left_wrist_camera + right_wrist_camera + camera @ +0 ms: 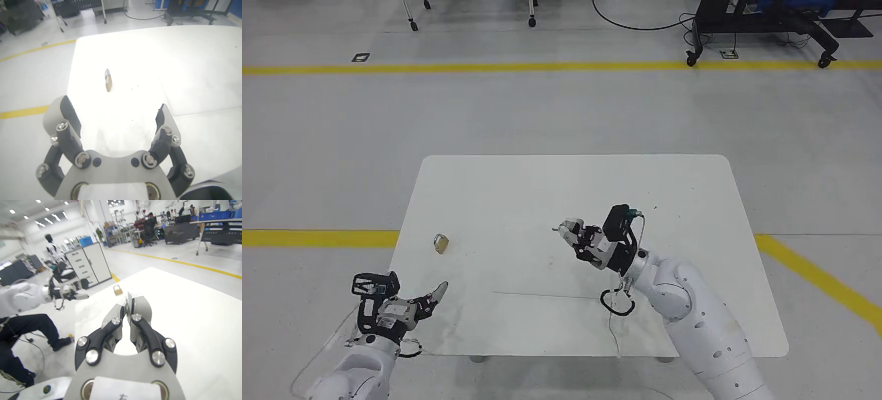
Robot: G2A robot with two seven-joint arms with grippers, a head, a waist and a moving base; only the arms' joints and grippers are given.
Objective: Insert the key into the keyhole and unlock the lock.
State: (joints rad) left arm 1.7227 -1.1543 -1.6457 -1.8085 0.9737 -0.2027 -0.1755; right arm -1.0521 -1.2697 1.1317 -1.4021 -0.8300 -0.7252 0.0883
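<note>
The small brass padlock (441, 242) with a silver steel shackle sits on the white rectangular table (682, 190), toward its left side and well apart from both arms; it stands upright on its edge, shackle up. The thin, flat silver metal key (129, 295) is pinched between the pads of the right gripper (129, 301), which is clenched on it above the middle of the table, with only a short sliver showing past the fingertips; which end sticks out is too small to tell. The left gripper (115, 117) is released, jaws spread wide with nothing between them, at the near left corner of the table and facing the padlock.

The padlock is probably dense for its size, rigid and smooth, so it would likely skid or tip under a push from the key; the flat brass body looks like the place to clamp it, across its broad faces, leaving the keyhole end free. The key is light, stiff and slick; held by so narrow a strip it may twist in the pads when turned, so a firm grip on its bow seems wise.
</note>
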